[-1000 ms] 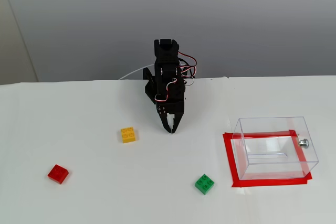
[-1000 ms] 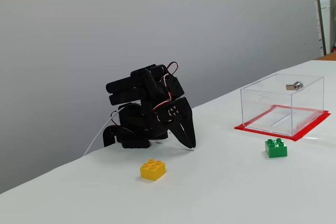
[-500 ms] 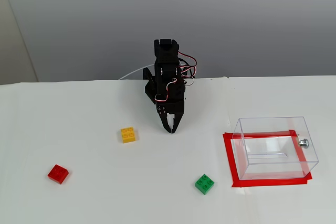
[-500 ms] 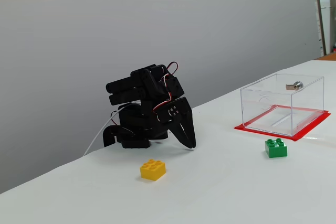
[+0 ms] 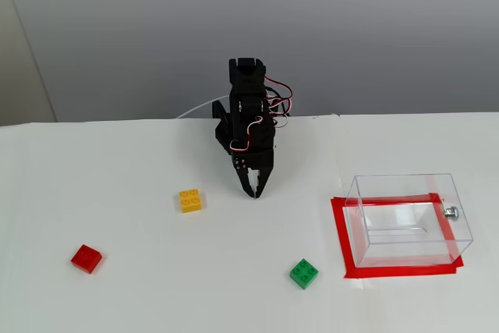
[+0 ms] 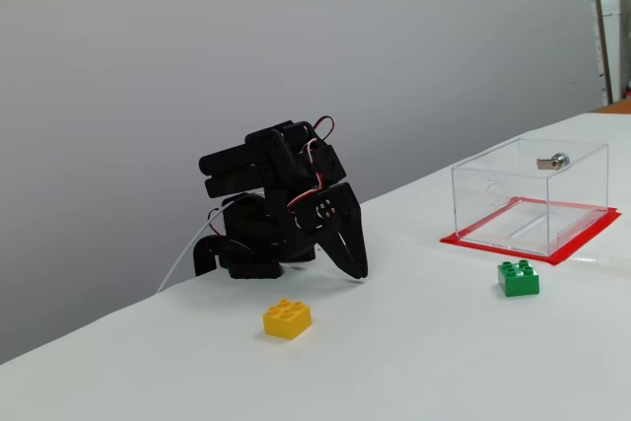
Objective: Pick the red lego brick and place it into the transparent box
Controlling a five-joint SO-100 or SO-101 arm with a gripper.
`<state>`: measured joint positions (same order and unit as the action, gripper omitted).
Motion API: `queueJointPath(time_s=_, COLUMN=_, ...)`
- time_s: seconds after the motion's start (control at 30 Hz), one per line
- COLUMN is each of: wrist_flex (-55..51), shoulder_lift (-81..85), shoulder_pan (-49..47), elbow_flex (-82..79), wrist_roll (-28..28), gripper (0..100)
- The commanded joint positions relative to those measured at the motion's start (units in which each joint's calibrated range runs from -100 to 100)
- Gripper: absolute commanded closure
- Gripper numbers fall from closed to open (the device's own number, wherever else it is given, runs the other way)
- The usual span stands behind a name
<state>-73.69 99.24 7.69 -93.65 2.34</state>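
We see our black claw closed and empty, tips down by the white tabletop, well apart from the small square red plastic brick and the clear plastic rectangular box

A plain grey wall fills the background behind a white surface under soft, even light. In one fixed view a paler strip of wall stands at the left; in the other, shelving shows at the far right edge.
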Motion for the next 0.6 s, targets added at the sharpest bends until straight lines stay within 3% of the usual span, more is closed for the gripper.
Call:
queueJointPath(time_s=0.0, wrist_flex=-0.02, shoulder_lift=0.42, shoulder_pan=0.11, elbow_flex=1.24, wrist_roll=0.26, gripper=98)
queueJointPath(time_s=0.57, wrist_flex=0.59, shoulder_lift=0.34, shoulder_pan=0.33, elbow_flex=1.24, wrist_roll=-0.05, gripper=98)
